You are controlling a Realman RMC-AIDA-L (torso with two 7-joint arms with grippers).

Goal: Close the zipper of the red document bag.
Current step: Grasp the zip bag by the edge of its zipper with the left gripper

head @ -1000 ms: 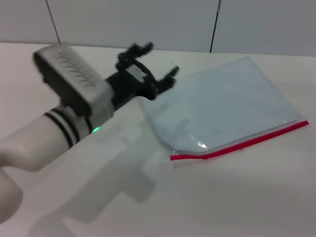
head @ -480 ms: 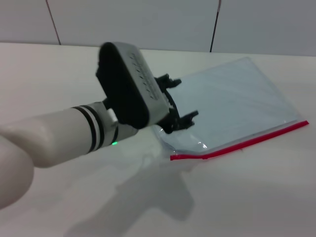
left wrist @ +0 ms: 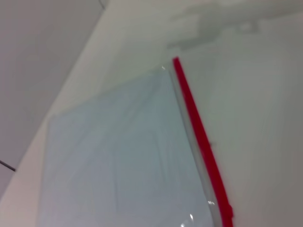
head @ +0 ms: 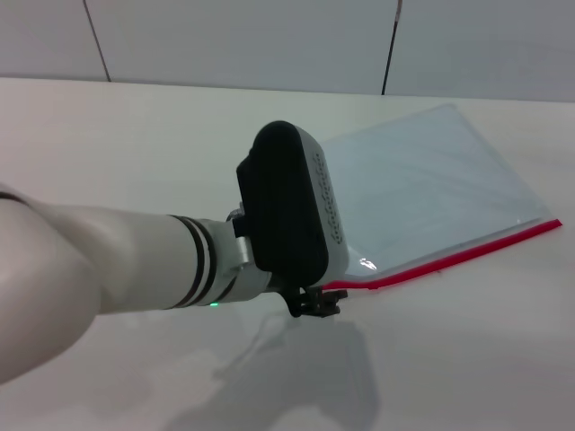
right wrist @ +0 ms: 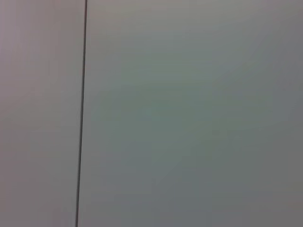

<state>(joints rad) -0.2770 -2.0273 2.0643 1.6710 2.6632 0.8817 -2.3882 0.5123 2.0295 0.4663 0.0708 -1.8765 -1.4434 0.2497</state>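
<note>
The red document bag (head: pixel 431 180) lies flat on the white table, a translucent pale blue pouch. Its zipper (head: pixel 467 254) is a thin red strip along the near long edge. My left arm reaches in from the left, and its wrist housing covers the bag's near left corner. Under that housing, my left gripper (head: pixel 316 303) shows only as a small black part at the left end of the red strip. The left wrist view shows the bag (left wrist: pixel 123 156) and the zipper (left wrist: pixel 201 142) running along its edge. My right gripper is out of view.
The white table (head: pixel 135 135) stretches to the left and toward me. A grey panelled wall (head: pixel 269 36) stands behind it, with a dark seam (right wrist: pixel 81 113) in the right wrist view.
My left arm has swung from the far left side of the bag toward me, down to the near left corner at the zipper's end. The bag has not moved.
</note>
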